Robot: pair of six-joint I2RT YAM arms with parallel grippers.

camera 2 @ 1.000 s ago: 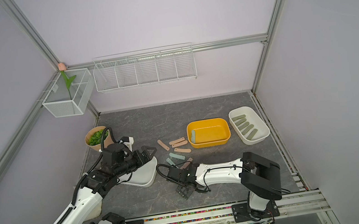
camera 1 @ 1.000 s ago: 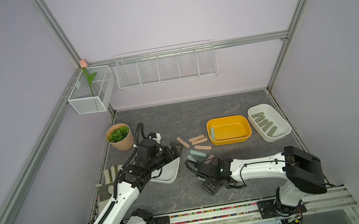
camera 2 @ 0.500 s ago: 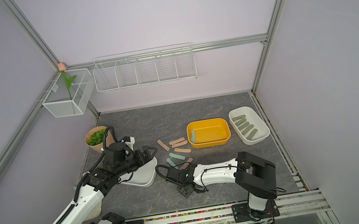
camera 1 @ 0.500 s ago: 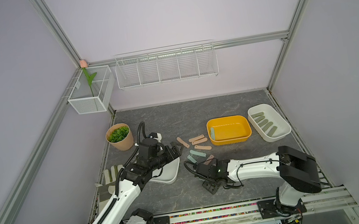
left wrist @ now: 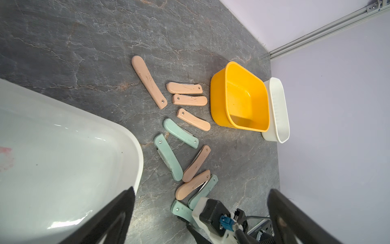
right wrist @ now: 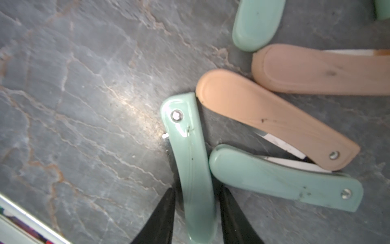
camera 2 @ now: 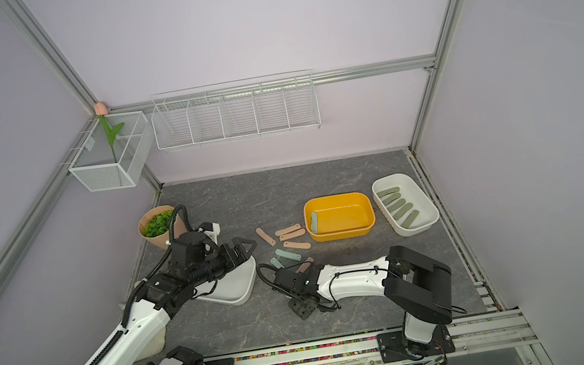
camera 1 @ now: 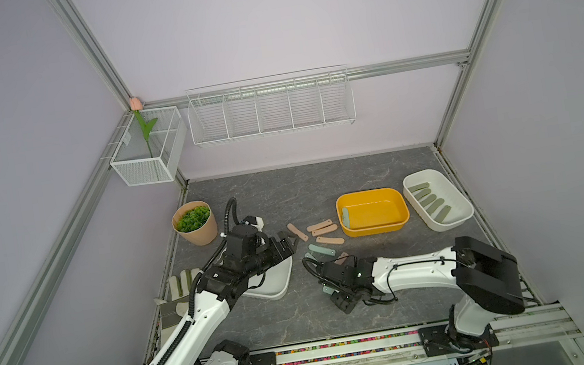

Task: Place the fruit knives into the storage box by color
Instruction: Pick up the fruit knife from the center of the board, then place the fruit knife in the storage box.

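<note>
Left hand (camera 1: 287,244): spread wide, empty, hovering over white tray (camera 1: 278,288) edge. Right hand (right wrist: 198,191): narrowed within last second, now flanking mint knife (right wrist: 190,158) lying on surface (right wrist: 84,105); clamped or not, cannot tell. Pick beginning; yellow box (camera 1: 402,216), one mint inside, likely destination.

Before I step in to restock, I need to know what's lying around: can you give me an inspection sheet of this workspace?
Surface: grey marbled tabletop.
Job's things: peach knives and mint knives loose mid-table; one mint knife in yellow box; five olive knives in white box; white tub shows nothing inside.
Clutter: potted plant; work glove beside left arm.
Grippers: left gripper open, empty; right gripper fingers straddle a loose mint knife, grip unclear.
Cables: black cable loop at right wrist, close to the knives.
Surroundings: wire rack and mesh basket with tulip on walls.
</note>
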